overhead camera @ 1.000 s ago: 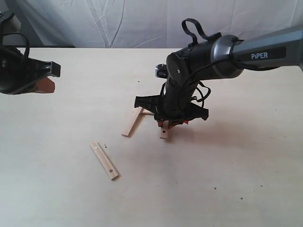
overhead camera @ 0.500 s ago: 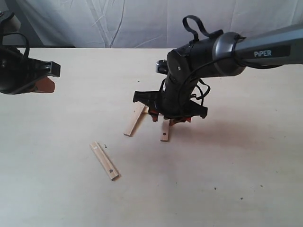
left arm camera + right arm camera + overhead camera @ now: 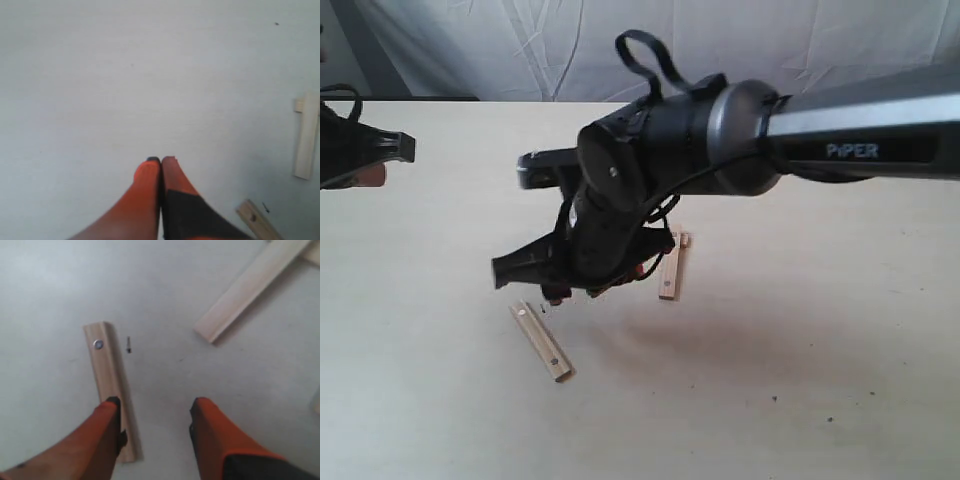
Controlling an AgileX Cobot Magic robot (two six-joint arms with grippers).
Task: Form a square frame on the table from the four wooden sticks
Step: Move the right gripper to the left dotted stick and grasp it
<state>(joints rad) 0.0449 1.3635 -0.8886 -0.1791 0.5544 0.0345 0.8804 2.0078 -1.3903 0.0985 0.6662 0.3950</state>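
Note:
A loose wooden stick point(image 3: 542, 340) with dark holes lies at the front left of the table point(image 3: 800, 380). My right gripper point(image 3: 582, 288) hangs open over its far end. In the right wrist view the stick point(image 3: 111, 390) lies under one fingertip point(image 3: 113, 406), and the right gripper point(image 3: 157, 407) has nothing between its fingers. A second stick point(image 3: 670, 268) lies to the right, and the arm hides the others. A plain stick point(image 3: 250, 290) shows in the right wrist view. My left gripper point(image 3: 368, 172) stays at the far left edge. It is shut and empty point(image 3: 160, 161).
The left wrist view shows one stick point(image 3: 306, 135) with a short end point(image 3: 298, 106) beside it, and another stick with a hole point(image 3: 257, 220). A white cloth backdrop point(image 3: 520, 50) hangs behind the table. The large right arm point(image 3: 740, 140) spans the middle.
My right arm has swung from the middle sticks toward the loose stick at the front left, with its gripper open. The left gripper has drawn slightly further left.

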